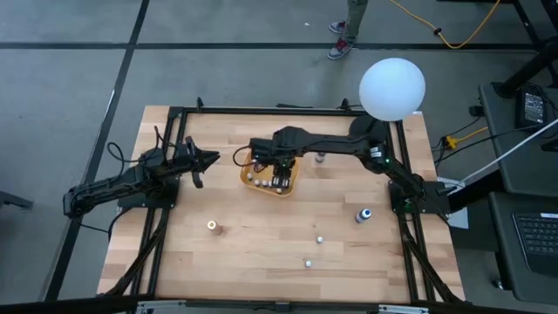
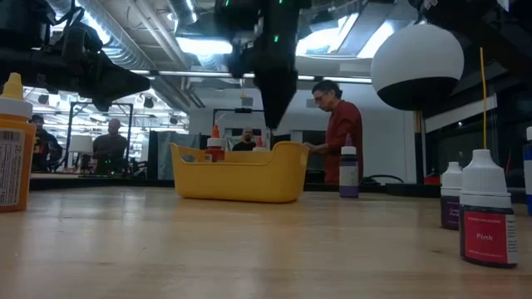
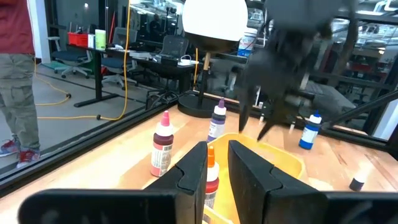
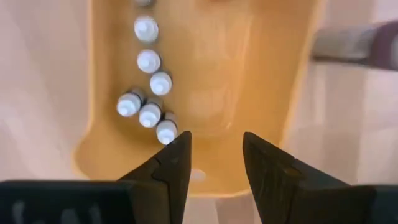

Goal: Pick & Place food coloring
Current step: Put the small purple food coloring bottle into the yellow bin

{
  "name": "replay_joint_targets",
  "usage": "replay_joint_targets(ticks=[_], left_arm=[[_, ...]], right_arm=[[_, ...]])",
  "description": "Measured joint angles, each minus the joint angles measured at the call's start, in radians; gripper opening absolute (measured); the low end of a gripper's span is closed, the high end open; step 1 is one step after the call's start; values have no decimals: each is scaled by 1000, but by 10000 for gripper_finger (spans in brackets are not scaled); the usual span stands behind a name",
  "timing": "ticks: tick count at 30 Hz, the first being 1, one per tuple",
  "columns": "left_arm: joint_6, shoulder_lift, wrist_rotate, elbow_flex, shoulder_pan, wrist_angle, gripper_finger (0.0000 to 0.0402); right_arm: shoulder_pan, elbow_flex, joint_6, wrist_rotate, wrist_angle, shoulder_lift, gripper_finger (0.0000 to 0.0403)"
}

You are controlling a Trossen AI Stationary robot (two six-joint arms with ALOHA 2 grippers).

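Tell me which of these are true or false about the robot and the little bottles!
1. The right gripper hangs over the tray. True.
2. The tray has no bottles in it. False: several white-capped bottles stand inside.
3. The right gripper is holding a bottle. False: its fingers are open and empty.
4. Some bottles are on the table outside the tray. True.
5. The left gripper is inside the tray. False: it waits beside it.
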Motion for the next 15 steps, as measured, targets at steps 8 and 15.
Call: replay_joint_targets(ticks=[8,15], left_arm=[[0,0,0,0,0,0,58],[0,0,0,0,0,-1,59]], right_arm=[[47,1,0,154,-43,-181,146],[140,1,-91,210,-83,-322,146]])
